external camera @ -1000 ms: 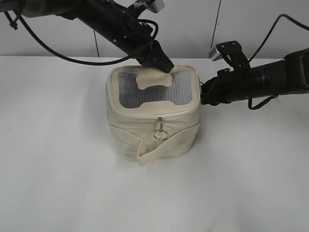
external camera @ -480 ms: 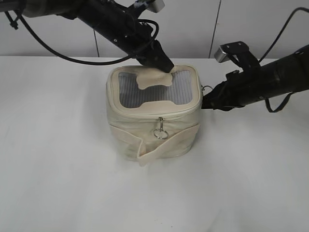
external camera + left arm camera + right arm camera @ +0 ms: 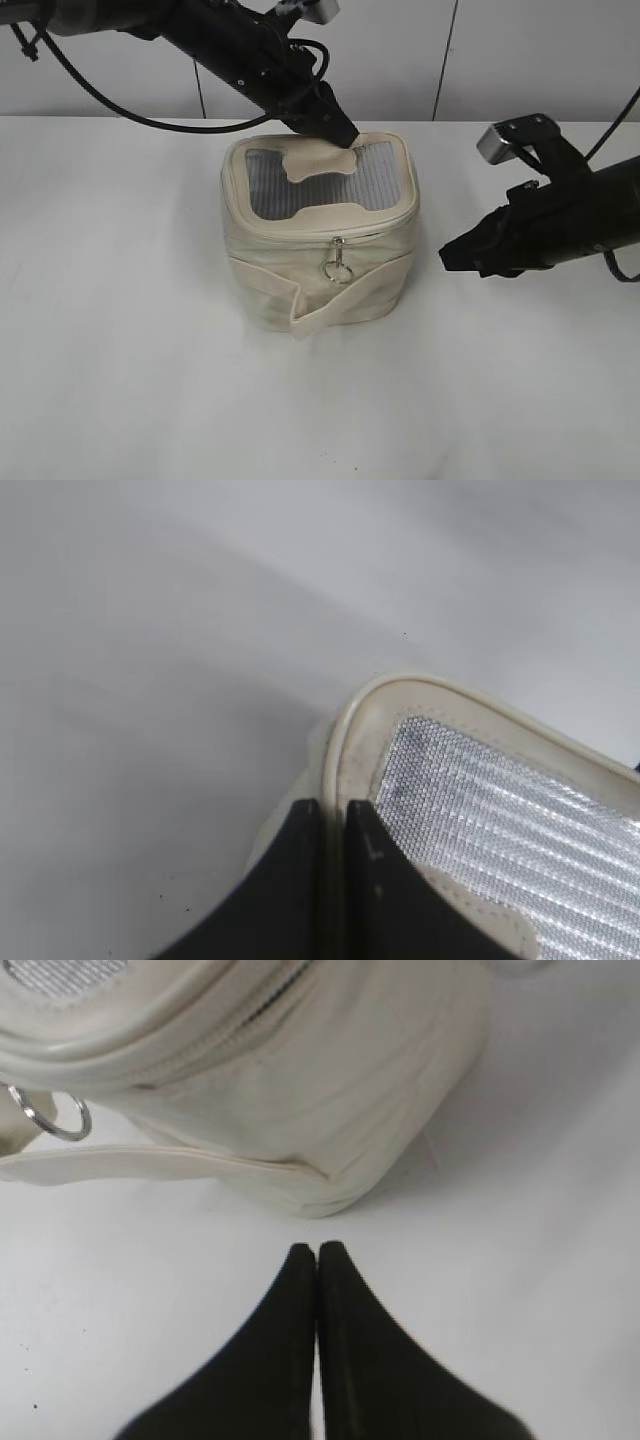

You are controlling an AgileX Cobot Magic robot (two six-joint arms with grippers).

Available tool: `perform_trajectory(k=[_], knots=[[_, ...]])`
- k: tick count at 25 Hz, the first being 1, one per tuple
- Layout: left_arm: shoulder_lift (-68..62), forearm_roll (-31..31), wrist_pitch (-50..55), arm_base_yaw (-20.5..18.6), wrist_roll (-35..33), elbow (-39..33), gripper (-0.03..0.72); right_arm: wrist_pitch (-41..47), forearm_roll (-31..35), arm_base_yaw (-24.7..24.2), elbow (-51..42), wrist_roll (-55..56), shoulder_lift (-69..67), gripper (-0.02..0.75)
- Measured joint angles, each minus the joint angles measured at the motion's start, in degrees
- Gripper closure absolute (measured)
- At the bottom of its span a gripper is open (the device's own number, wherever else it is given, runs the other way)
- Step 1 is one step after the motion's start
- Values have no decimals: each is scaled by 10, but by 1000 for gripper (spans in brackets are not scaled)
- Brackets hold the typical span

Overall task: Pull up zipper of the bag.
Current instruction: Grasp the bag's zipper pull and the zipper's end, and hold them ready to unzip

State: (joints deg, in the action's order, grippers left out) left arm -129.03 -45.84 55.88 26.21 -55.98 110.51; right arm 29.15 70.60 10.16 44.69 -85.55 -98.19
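The cream bag (image 3: 320, 275) stands mid-table, with its grey mesh top (image 3: 310, 185) facing up. The zipper track (image 3: 375, 228) runs round the top rim. A silver pull with a ring (image 3: 336, 268) hangs at the front, above the strap band (image 3: 350, 300). My left gripper (image 3: 340, 133) is shut on the bag's back rim; the left wrist view shows the jaws (image 3: 333, 810) pinching the cream rim (image 3: 350, 735). My right gripper (image 3: 446, 258) is shut and empty, just right of the bag and apart from it. The right wrist view shows its tips (image 3: 317, 1252) short of the bag (image 3: 330, 1090) and ring (image 3: 50, 1115).
The white table (image 3: 150, 380) spreads all round the bag. A pale wall (image 3: 520, 60) stands behind it. The left arm and its cable reach in from the upper left, and the right arm reaches in from the right edge.
My right gripper has drawn back from the bag's right side, moving right and toward the front. The bag has shifted slightly. The left gripper keeps its hold on the back rim.
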Motion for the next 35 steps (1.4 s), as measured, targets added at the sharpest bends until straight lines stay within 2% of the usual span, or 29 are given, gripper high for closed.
perform_trajectory(k=[3, 5, 6, 8, 10, 13, 22, 26, 28, 29, 30, 31, 33, 35], knots=[[0, 1, 1, 0, 0, 0, 655, -11, 14, 1, -4, -1, 10, 729], [0, 0, 2, 0, 0, 0, 655, -23, 42, 1, 2, -15, 6, 682], [0, 0, 2, 0, 0, 0, 655, -27, 53, 1, 9, -27, 1, 612], [0, 0, 2, 0, 0, 0, 655, -32, 74, 1, 29, -51, -13, 426], [0, 0, 2, 0, 0, 0, 655, -39, 88, 1, 51, -63, -33, 309], [0, 0, 2, 0, 0, 0, 655, -41, 96, 1, 86, -74, -73, 276], [0, 0, 2, 0, 0, 0, 655, -24, 102, 1, 186, -79, -156, 279], [0, 1, 2, 0, 0, 0, 655, -6, 104, 1, 229, -79, -180, 322], [0, 4, 0, 0, 1, 0, 655, -2, 104, 4, 246, -80, -194, 404], [0, 4, 0, 0, 1, 0, 655, 0, 100, 7, 251, -80, -200, 482], [0, 5, 0, -1, 1, 0, 655, 1, 99, 9, 252, -80, -203, 594], [0, 5, 1, -1, 1, 0, 655, 3, 97, 9, 254, -78, -204, 663], [0, 6, 1, -1, 1, 0, 655, 5, 88, 9, 255, -67, -203, 724], [0, 6, 1, -1, 1, 0, 655, 6, 55, 9, 255, -28, -198, 729]])
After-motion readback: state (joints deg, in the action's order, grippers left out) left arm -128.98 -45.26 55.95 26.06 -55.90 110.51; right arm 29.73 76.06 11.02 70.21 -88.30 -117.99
